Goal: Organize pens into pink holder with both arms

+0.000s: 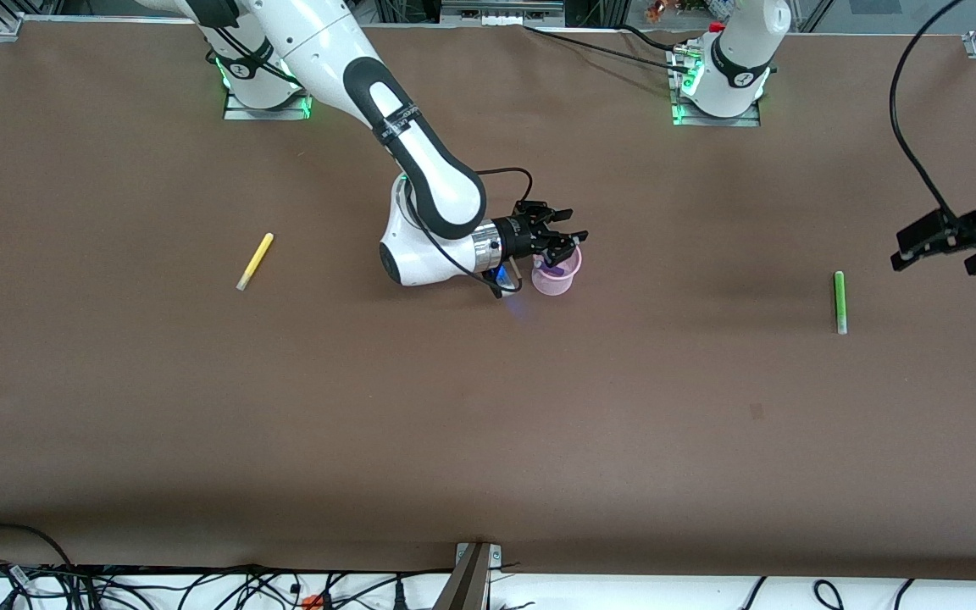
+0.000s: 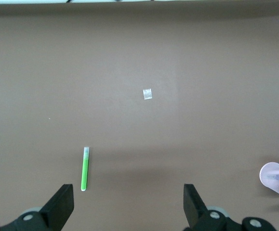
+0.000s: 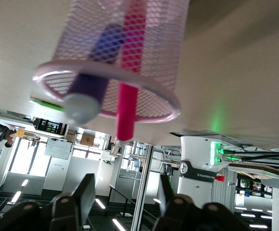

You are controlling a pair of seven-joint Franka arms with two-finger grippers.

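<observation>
The pink holder (image 1: 557, 280) stands upright mid-table. The magenta pen (image 3: 127, 91) and the dark purple pen (image 3: 92, 82) stand inside it, ends sticking out past the rim. My right gripper (image 1: 568, 241) lies level just over the holder's rim, open and empty; in the right wrist view (image 3: 125, 202) nothing is between its fingers. The yellow pen (image 1: 254, 262) lies flat toward the right arm's end of the table. The lime green pen (image 1: 839, 302) lies flat toward the left arm's end. My left gripper (image 1: 954, 241) hovers open and empty over the table beside the green pen (image 2: 85, 168).
A small pale scrap (image 2: 148, 94) lies on the brown table top. The holder also shows in the left wrist view (image 2: 275, 174). Loose cables run along the table edge nearest the front camera (image 1: 200, 585). The arm bases (image 1: 717, 93) stand at the edge farthest from it.
</observation>
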